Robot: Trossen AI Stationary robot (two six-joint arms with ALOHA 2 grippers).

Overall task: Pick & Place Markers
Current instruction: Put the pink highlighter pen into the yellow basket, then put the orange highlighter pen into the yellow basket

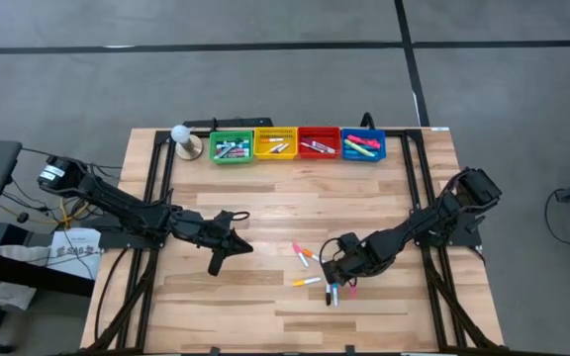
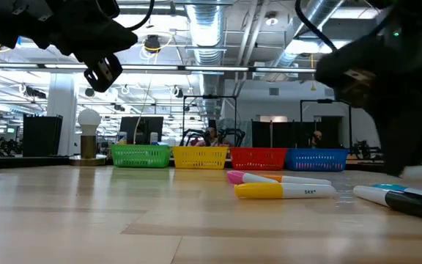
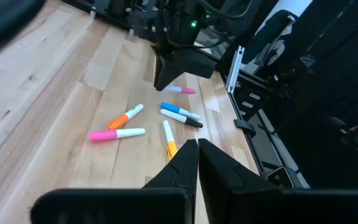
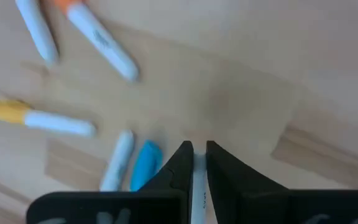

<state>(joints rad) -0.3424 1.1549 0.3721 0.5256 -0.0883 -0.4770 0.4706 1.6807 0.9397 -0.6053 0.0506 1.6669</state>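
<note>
High view: the right gripper (image 1: 336, 284) is reaching down into the loose markers (image 1: 307, 255) lying on the table (image 1: 265, 213), well apart from the row of bins (image 1: 298, 144) at the far edge; more markers are already lying in those bins. The left gripper (image 1: 216, 263) is hanging over bare wood to the left of the loose markers.

Low view: a yellow-capped marker (image 2: 284, 191) and a pink one (image 2: 251, 177) are lying flat in front of the bins, with a blue and a black-capped one (image 2: 401, 198) just beside them; the arms are coming in from above.

Left wrist view: the left gripper (image 3: 197, 149) is showing its fingers pressed together, holding nothing, with the loose markers spread beyond it.

Right wrist view: the right gripper (image 4: 196, 152) is nearly shut and empty over a white marker barrel (image 4: 197, 186), with a blue cap (image 4: 144, 163) just beside.

Risk: the hold is looking thin and near one end, so the marker is likely to pivot or slip on lifting.

Risk, neighbours: the blue-capped marker is lying so close that a finger is liable to drag it along.
</note>
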